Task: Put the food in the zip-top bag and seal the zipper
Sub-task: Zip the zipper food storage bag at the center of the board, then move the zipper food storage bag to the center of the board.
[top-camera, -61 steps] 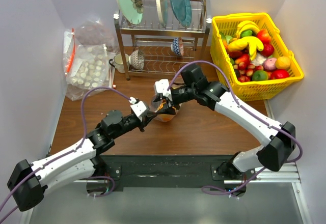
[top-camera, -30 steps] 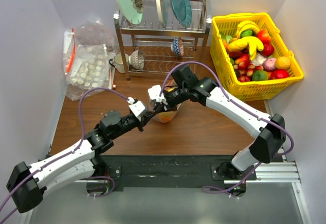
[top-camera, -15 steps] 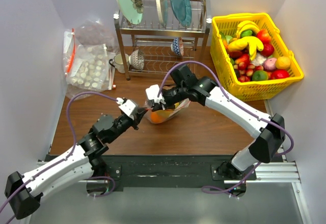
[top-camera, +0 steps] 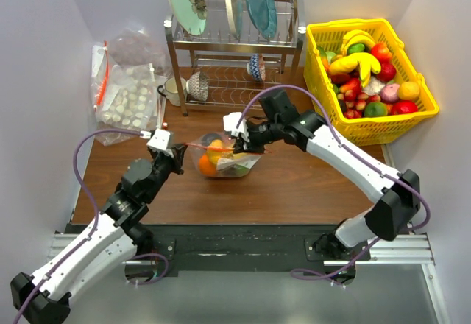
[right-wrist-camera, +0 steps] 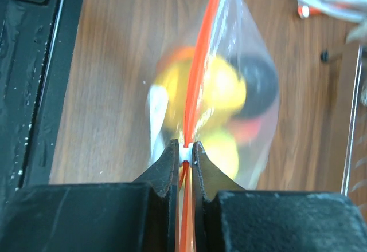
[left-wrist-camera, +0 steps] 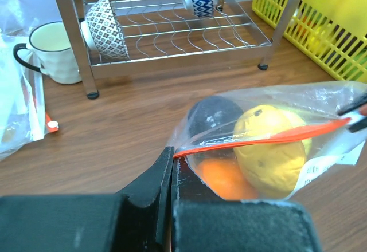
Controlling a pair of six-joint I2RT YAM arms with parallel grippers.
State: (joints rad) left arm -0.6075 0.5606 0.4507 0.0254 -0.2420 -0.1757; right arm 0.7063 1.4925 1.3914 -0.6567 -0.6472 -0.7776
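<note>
The clear zip-top bag [top-camera: 222,160] stands on the table between my two grippers, its orange-red zipper [top-camera: 212,146] pulled taut along the top. The food is inside: a yellowish fruit [left-wrist-camera: 269,144], an orange [left-wrist-camera: 221,178] and a dark round one [left-wrist-camera: 215,114]. My left gripper [top-camera: 176,155] is shut on the bag's left corner [left-wrist-camera: 178,152], right at the end of the zipper [left-wrist-camera: 258,140]. My right gripper [top-camera: 241,144] is shut on the small white slider [right-wrist-camera: 184,152] of the zipper [right-wrist-camera: 200,63], towards the bag's right end. The bag [right-wrist-camera: 252,91] hangs blurred below it.
A steel dish rack [top-camera: 235,51] with plates and bowls stands behind the bag, with a white mug [left-wrist-camera: 51,51] to its left. Clear bags of white lumps [top-camera: 125,96] lie at the back left. A yellow basket [top-camera: 368,74] of toy fruit fills the back right.
The left arm has swung left and drawn the bag's corner with it, stretching the zipper straight. The right gripper has shifted right along the strip. The bag now stands more upright.
</note>
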